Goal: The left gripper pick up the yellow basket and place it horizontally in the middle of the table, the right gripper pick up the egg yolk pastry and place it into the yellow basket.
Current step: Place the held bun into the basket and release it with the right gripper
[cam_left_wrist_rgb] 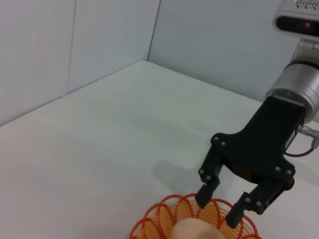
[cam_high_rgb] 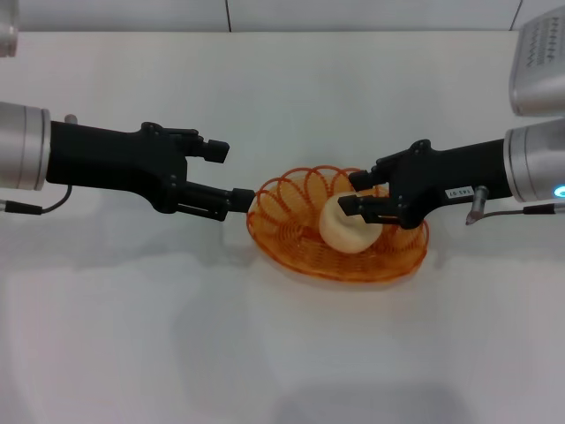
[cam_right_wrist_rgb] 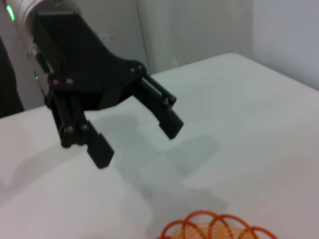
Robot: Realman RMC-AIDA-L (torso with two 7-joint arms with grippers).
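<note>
The yellow basket (cam_high_rgb: 284,201) lies flat near the middle of the white table (cam_high_rgb: 265,353). The egg yolk pastry (cam_high_rgb: 344,231) rests inside it. My right gripper (cam_high_rgb: 353,193) is just starting to open, its fingertips just above the pastry's top and over the basket. In the left wrist view the right gripper (cam_left_wrist_rgb: 218,208) hangs barely open over the pastry (cam_left_wrist_rgb: 194,231) and the basket rim (cam_left_wrist_rgb: 158,215). My left gripper (cam_high_rgb: 228,175) is open and empty, with its near fingertip right at the basket's left rim. The right wrist view shows the left gripper (cam_right_wrist_rgb: 134,139) open above the table, and the basket rim (cam_right_wrist_rgb: 219,223).
A silver-grey part of the robot (cam_high_rgb: 538,62) hangs at the upper right. A thin cable and fitting (cam_high_rgb: 481,208) stick out beside the right arm. The table's far edge meets pale wall panels (cam_left_wrist_rgb: 75,50).
</note>
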